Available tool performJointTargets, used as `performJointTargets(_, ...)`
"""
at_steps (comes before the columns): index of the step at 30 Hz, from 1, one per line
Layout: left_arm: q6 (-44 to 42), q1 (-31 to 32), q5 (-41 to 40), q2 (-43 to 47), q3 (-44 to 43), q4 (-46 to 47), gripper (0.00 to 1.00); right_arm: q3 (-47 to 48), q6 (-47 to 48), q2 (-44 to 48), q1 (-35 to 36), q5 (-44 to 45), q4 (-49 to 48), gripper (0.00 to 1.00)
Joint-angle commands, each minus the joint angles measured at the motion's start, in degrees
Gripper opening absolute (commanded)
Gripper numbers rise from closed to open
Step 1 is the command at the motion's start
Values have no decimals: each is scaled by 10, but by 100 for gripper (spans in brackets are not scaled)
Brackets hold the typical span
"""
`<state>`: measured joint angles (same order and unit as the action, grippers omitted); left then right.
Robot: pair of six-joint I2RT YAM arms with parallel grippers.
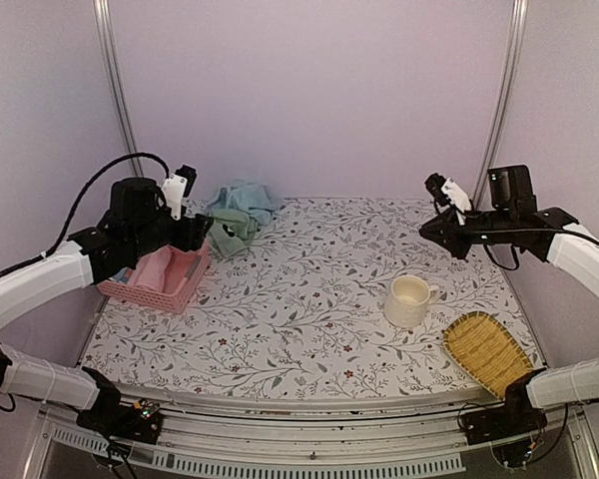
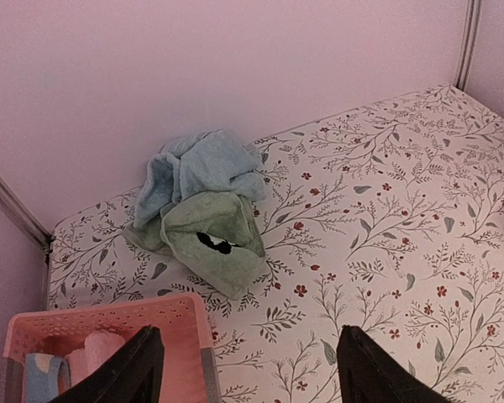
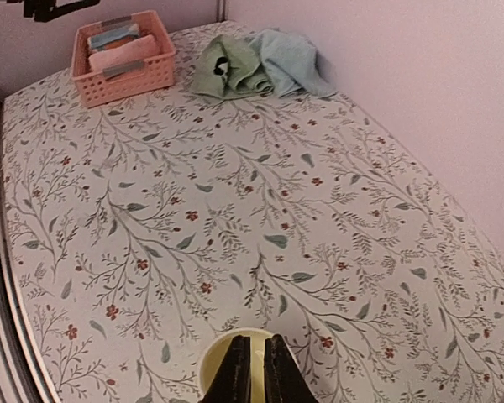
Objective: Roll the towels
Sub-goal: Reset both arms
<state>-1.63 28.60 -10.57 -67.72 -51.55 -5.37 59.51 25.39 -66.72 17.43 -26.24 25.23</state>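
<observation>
Two crumpled towels lie in a heap at the back left of the table: a blue one point(image 1: 248, 197) and a green one point(image 1: 230, 235) in front of it. In the left wrist view the green towel point(image 2: 214, 239) lies in front of the blue towel point(image 2: 197, 168), ahead of my fingers. My left gripper point(image 1: 198, 235) point(image 2: 250, 369) hovers over the right edge of the pink basket, open wide and empty. My right gripper point(image 1: 426, 231) point(image 3: 257, 369) is shut and empty, raised above the cup. The right wrist view shows both towels, green point(image 3: 227, 71) and blue point(image 3: 290, 63), far off.
A pink basket point(image 1: 185, 289) point(image 2: 164, 315) point(image 3: 151, 71) holding rolled pink and blue towels stands at the left. A cream cup point(image 1: 409, 299) point(image 3: 214, 361) stands right of centre. A woven bamboo tray point(image 1: 489, 351) lies at the front right. Walls enclose the back and sides.
</observation>
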Motion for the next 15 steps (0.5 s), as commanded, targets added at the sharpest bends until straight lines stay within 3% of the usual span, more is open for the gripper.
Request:
performJointTargets(1,-19,-6,19,14,13,3,72,-16,87,-35,94,5,85,7)
performJointTargets(8,-36,-7,22,18,21,3,72,-42,116,-112,240,84,120,2)
performJointTargets(15,-44,-9,34,13,21,0,72,-19,88,-227,298,180,105,2)
